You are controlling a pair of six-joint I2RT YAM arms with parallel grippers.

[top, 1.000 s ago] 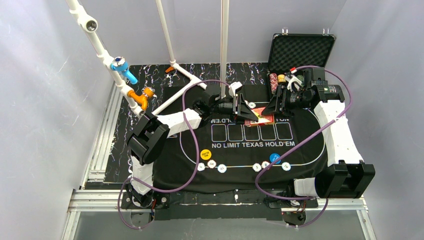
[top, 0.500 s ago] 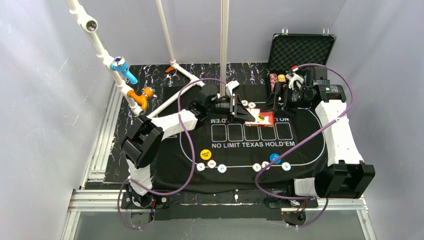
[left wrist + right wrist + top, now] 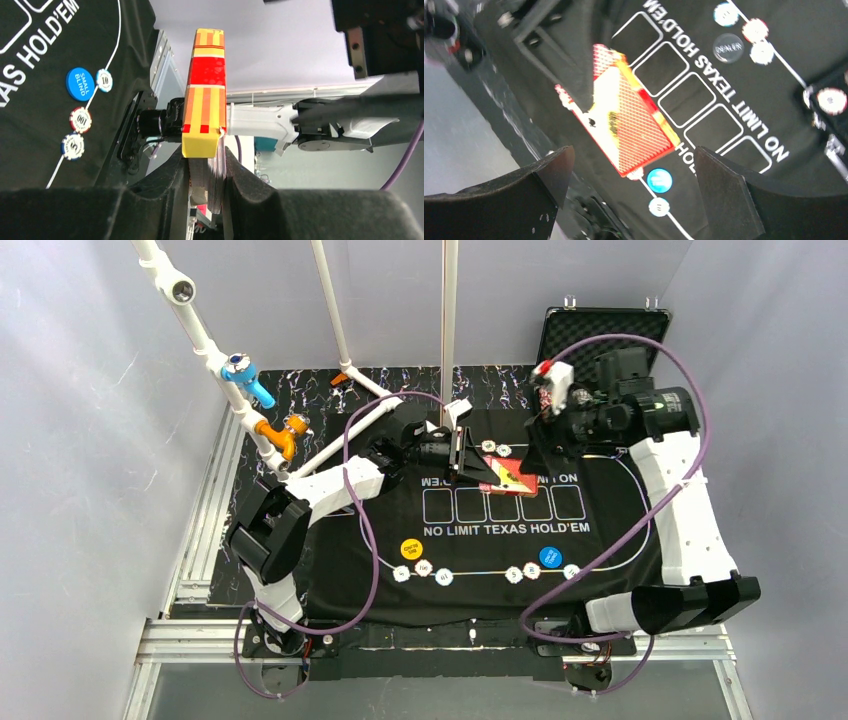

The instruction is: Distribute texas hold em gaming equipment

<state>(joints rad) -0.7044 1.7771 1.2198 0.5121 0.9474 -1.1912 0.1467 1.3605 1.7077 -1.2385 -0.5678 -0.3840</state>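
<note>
Left end effector [image 3: 206, 170]: clamped narrow on the card pack [image 3: 204, 90]. Red and yellow pack, pinched at one end, card edges showing right by my fingers [image 3: 172, 172]. The pack sticks straight out from the grip and looks lifted clear of the felt mat [image 3: 610, 525], over its far side.

Right end effector [image 3: 634, 150]: spread wide, nothing in it. It hangs above the pack, pointing down at it.

Step, as I judge it: getting the cards ready to deal, with the pack in one end effector and the other free. Chips [image 3: 424, 568], the yellow button [image 3: 411, 549] and the blue button [image 3: 550, 557] already sit along the near line of the mat, in two groups.

Next move probably calls for the left to keep the pack steady while the right comes down and nips the cards, not the box. The jaws need to line up with the pack's thin edge.

View differences:
- Left wrist: shows the actual grip and card edges, and reads SMALL BLIND on the blue button. It does not show the pack's broad face.
- Right wrist: shows the broad red patterned face and the five outlined boxes beneath. The grip itself is mostly hidden.
- Top: the only view with both arms, the open case [image 3: 605, 340] at far right and the whole layout. The pack is too small to read there.
</note>
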